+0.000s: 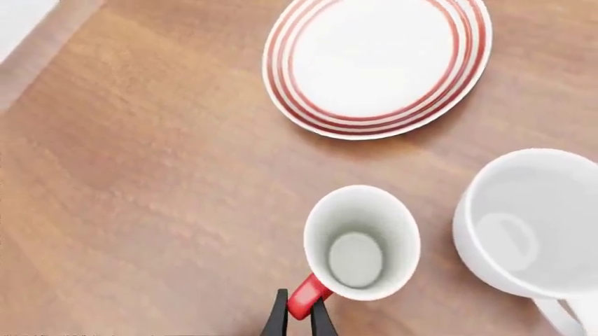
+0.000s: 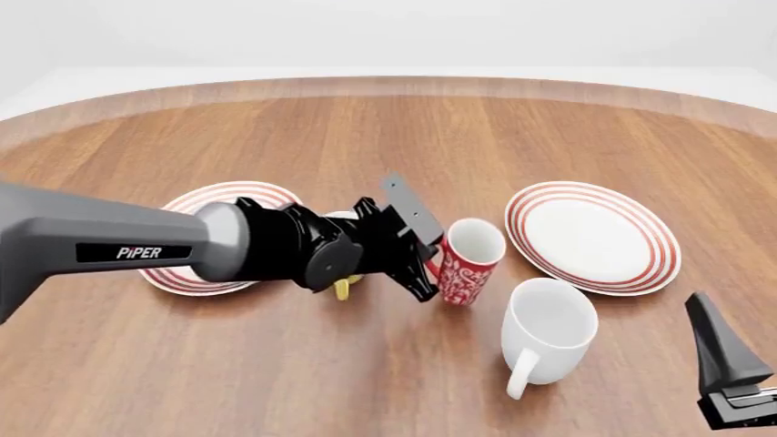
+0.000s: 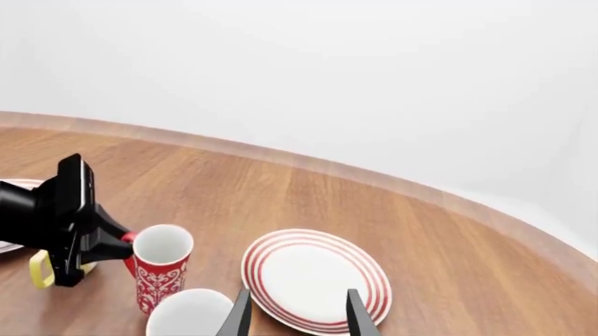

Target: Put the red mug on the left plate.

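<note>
The red mug point(image 2: 469, 262), red with white swirls and a white inside, stands slightly tilted near the table's middle. My left gripper point(image 2: 428, 264) reaches in from the left and is shut on the mug's red handle point(image 1: 307, 297), which sits between the black fingers point(image 1: 276, 318). The left plate point(image 2: 209, 200), white with red rings, lies behind and under the left arm, which hides much of it. My right gripper point(image 3: 297, 315) hovers low at the front right, open, with nothing between its fingers.
A bigger white mug point(image 2: 549, 330) stands just right of and in front of the red mug. The right plate point(image 2: 592, 237) lies beyond it. A yellow mug point(image 2: 342, 289) peeks out under the left gripper, mostly hidden. The right arm's end point(image 2: 729, 373) sits at the front right corner.
</note>
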`<state>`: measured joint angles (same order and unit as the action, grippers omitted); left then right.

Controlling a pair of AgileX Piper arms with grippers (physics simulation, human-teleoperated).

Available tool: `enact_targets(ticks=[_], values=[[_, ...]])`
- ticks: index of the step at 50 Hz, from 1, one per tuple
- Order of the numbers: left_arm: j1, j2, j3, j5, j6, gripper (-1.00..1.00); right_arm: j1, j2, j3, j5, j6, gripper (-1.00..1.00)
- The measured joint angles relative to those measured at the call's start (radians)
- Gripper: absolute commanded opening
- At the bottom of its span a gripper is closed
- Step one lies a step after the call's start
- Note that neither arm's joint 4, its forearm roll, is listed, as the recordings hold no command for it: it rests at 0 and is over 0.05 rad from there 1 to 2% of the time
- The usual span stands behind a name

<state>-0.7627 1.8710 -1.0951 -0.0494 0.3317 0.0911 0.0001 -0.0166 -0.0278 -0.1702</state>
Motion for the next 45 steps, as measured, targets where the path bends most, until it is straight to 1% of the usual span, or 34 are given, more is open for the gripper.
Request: enact_targets(ticks=[15,28,45], values=[[-0.002,-0.049,0.020,-0.006,-0.048,-1.00,0.002,0.000,0.003,0.000,-0.004,1.00],[-0.004,-0.104,0.039,-0.016,-0.108,-1.00,0.003,0.000,0.006,0.000,-0.007,1.00],[0.013,-0.176,0.054,-0.024,-0.162,-1.00,0.007,0.000,0.008,0.002,-0.010,1.00]])
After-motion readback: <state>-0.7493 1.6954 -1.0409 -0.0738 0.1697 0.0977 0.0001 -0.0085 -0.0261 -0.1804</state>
